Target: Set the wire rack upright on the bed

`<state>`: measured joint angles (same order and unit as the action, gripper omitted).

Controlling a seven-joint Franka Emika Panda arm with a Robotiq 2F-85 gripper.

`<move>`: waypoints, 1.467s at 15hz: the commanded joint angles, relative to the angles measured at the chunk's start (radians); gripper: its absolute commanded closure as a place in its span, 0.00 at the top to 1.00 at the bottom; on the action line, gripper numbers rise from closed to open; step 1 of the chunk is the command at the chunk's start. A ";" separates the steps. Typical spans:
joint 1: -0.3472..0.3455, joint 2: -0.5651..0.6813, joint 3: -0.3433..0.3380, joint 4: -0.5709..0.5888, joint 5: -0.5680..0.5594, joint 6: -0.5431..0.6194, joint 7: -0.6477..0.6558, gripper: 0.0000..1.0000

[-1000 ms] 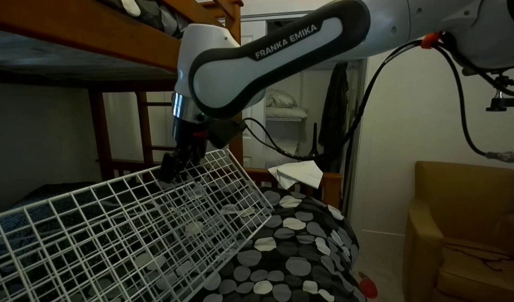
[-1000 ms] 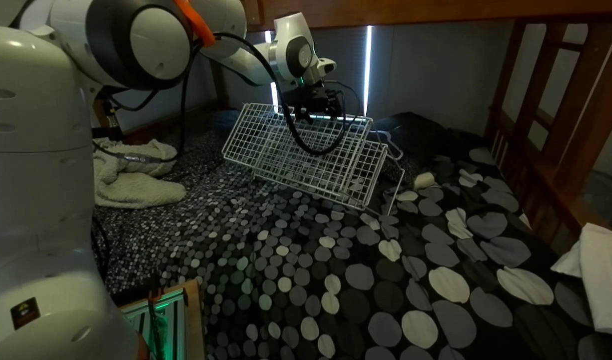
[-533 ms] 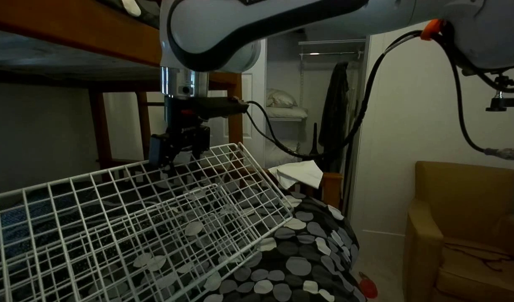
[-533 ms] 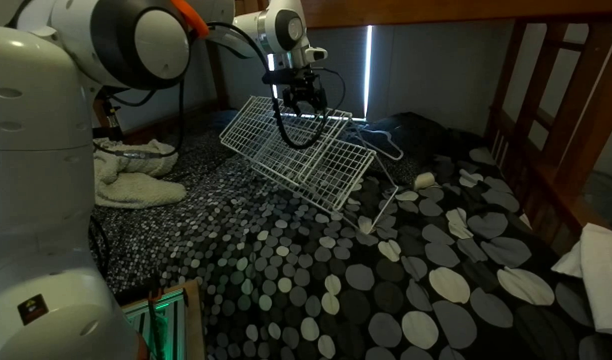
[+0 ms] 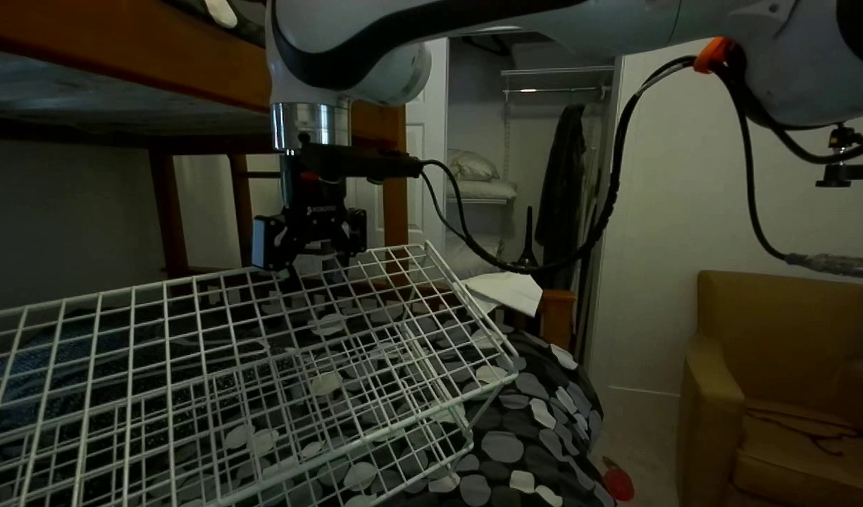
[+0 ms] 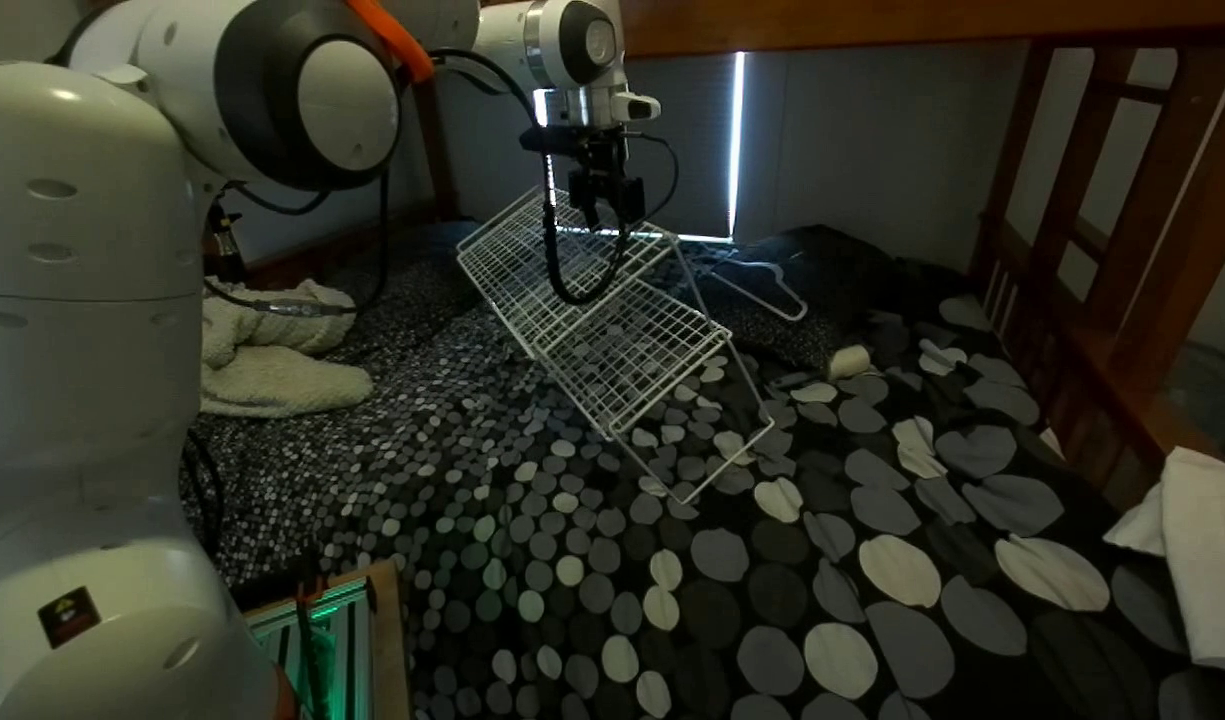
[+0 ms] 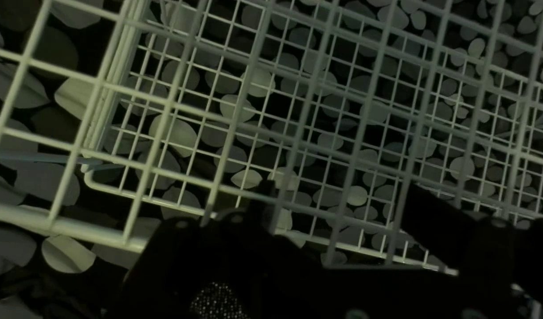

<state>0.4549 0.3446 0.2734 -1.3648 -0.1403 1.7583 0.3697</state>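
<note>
The white wire rack (image 5: 255,380) is over the dotted bed (image 6: 532,560), tilted, with its far long edge raised and its two gridded tiers sloping down toward the near side. In an exterior view a bent wire leg (image 6: 729,463) at its right end reaches down close to the bed; whether it touches there cannot be told. The black hand (image 5: 313,266) points straight down at the raised far edge of the upper tier. Its fingers (image 7: 435,221) stand spread apart, and in the wrist view grid wires show in the gap between them; whether they press on the rack is unclear. To the right of the rack, toward the far side of the bed, lie a white clothes hanger (image 6: 791,286) and a small pale cylindrical object (image 6: 849,361). To the left lies a crumpled cream fleece cloth (image 6: 272,375). A tan armchair (image 5: 783,352) stands on the right in an exterior view, apart from the bed
</note>
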 commanded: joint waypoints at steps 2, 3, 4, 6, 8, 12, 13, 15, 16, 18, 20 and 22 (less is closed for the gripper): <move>0.016 -0.020 -0.053 0.023 -0.107 -0.031 0.028 0.46; 0.017 -0.020 -0.057 0.020 -0.123 -0.033 0.026 0.46; 0.020 -0.018 -0.064 0.016 -0.160 -0.031 0.016 0.46; 0.020 -0.012 -0.071 0.013 -0.206 -0.028 0.000 0.46; 0.019 -0.007 -0.077 0.012 -0.244 -0.031 -0.016 0.46; -0.005 -0.006 -0.081 -0.007 -0.239 0.010 -0.023 0.93; -0.008 -0.006 -0.081 -0.007 -0.234 0.021 -0.029 0.94; -0.012 -0.016 -0.086 -0.014 -0.251 0.044 -0.032 1.00; -0.010 -0.025 -0.088 -0.013 -0.261 0.062 -0.026 1.00; -0.010 -0.034 -0.092 -0.011 -0.277 0.081 -0.024 1.00; -0.011 -0.039 -0.100 -0.014 -0.301 0.077 -0.023 1.00; -0.016 -0.043 -0.109 -0.018 -0.306 0.083 -0.019 1.00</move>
<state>0.4449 0.3213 0.1762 -1.3578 -0.4225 1.8285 0.3397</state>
